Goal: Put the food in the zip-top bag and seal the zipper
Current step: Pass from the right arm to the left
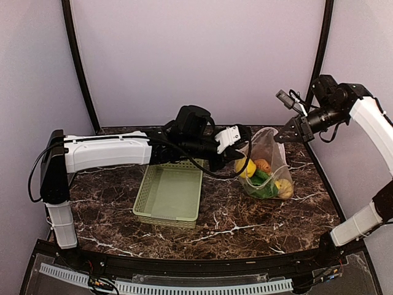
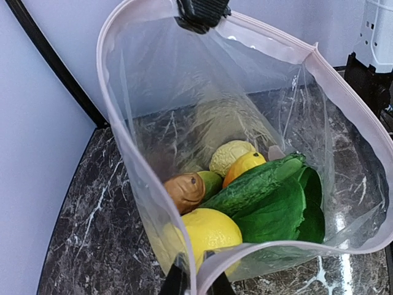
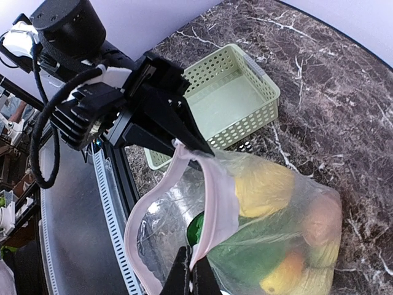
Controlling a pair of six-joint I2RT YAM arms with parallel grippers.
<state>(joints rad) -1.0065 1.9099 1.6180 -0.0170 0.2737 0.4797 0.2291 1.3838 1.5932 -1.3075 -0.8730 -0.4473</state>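
Pinching opposite ends of the zipper, the left gripper and right gripper are each closed tight on that strip. They hold the zip-top bag standing on the table with its mouth gaping. The food lies at its bottom, so sealing looks next.

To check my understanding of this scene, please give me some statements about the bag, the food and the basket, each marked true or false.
1. The zip-top bag has its mouth open. True.
2. The lemon lies in the basket. False: the lemon is inside the bag, and the basket shows nothing in it.
3. The left jaws and right jaws both pinch the zipper strip. True.
4. The cucumber lies outside the bag. False: the cucumber is inside, among the other food.
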